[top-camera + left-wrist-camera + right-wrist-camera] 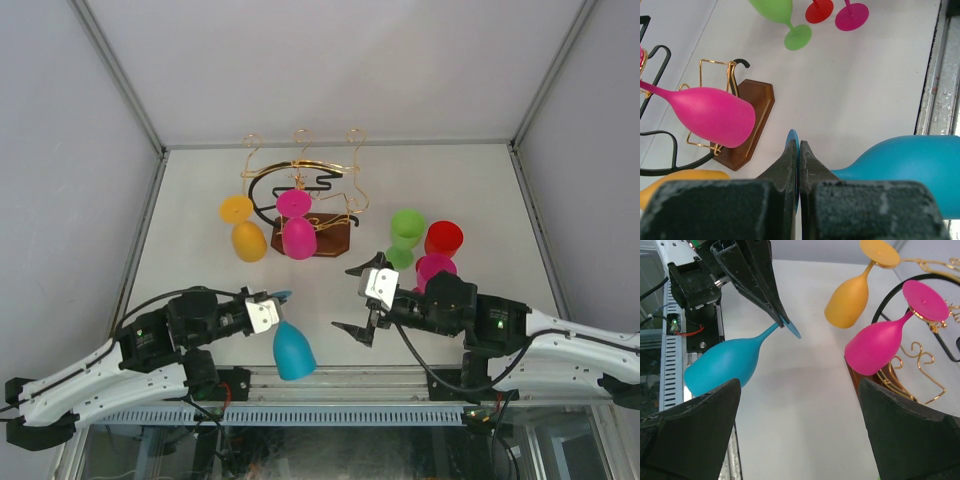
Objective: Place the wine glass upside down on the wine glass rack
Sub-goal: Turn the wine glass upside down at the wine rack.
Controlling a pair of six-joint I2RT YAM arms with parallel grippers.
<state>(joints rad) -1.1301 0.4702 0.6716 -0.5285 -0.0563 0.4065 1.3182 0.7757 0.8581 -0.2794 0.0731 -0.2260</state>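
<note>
**Item: blue wine glass** [293,350]. Held by the left end effector [282,297], which is clenched on the rim of the glass's foot.
- Long axis: runs from the pinched foot back and down to the bowl, which hangs below and behind the fingertips. The glass is foot-up and tilted.

**Item: wine glass rack** [338,235]. Stands ahead of the left end effector and well apart from it, up and to the left in its wrist view.
- Load: a pink glass [298,235] and a yellow glass [248,240] hang bowl-down.
- Space: the scroll arm on the side away from the yellow glass looks free.

**Item: right end effector** [358,298]. Released, jaws wide, nothing between them. It sits just across from the left one, about as near to the rack.

**Judgement:** the left arm holds the glass out for the right end effector to take over.
</note>
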